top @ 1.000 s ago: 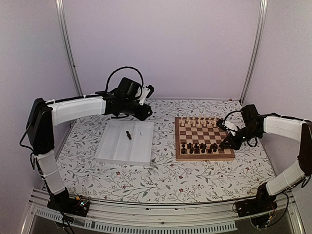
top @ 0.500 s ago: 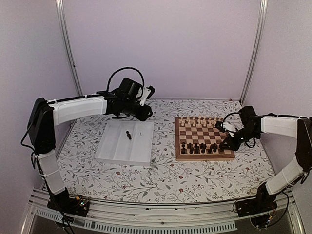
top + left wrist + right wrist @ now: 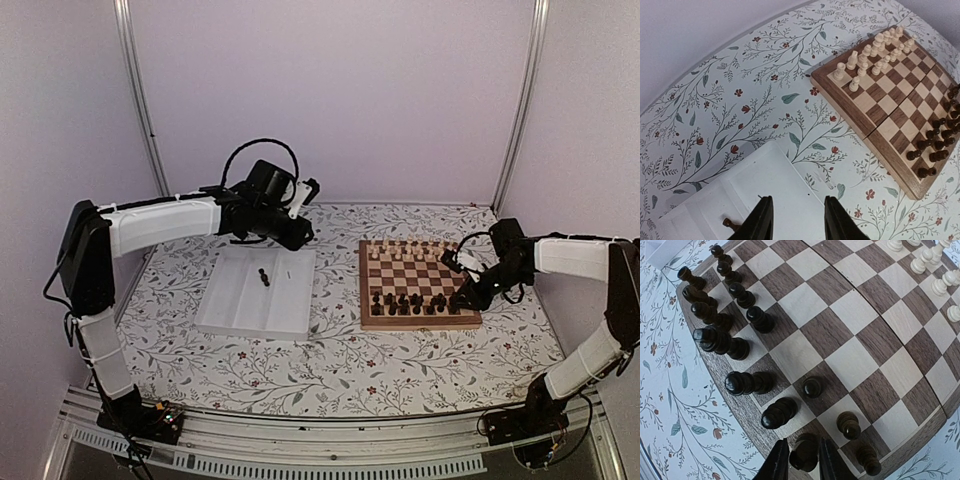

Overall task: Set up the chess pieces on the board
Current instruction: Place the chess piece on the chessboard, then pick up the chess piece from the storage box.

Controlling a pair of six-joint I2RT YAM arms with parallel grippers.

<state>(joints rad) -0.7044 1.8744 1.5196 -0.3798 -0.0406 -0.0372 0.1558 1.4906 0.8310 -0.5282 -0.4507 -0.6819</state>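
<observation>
The board (image 3: 364, 290) lies right of centre, with dark chess pieces (image 3: 410, 300) along its two near rows. My right gripper (image 3: 462, 297) is low over the board's near right corner. In the right wrist view its fingertips (image 3: 801, 460) flank one dark piece (image 3: 804, 452) standing in the edge row, with a sliver of gap, so it is open. One dark piece (image 3: 264, 277) lies in the white tray (image 3: 240, 300). My left gripper (image 3: 300, 235) hovers above the tray's far right corner, open and empty (image 3: 797, 217); the tray piece (image 3: 730, 223) shows beside its left finger.
Pale wooden pieces (image 3: 405, 250) fill the board's far rows. The tray (image 3: 790, 190) sits left of the board (image 3: 840, 97) on a floral cloth. Dark pieces (image 3: 715, 340) crowd closely around the right gripper. Metal frame posts stand at the back corners.
The right gripper's jaws have parted slightly around the dark piece, and that arm has edged a little toward the board. The left arm has hardly moved.
</observation>
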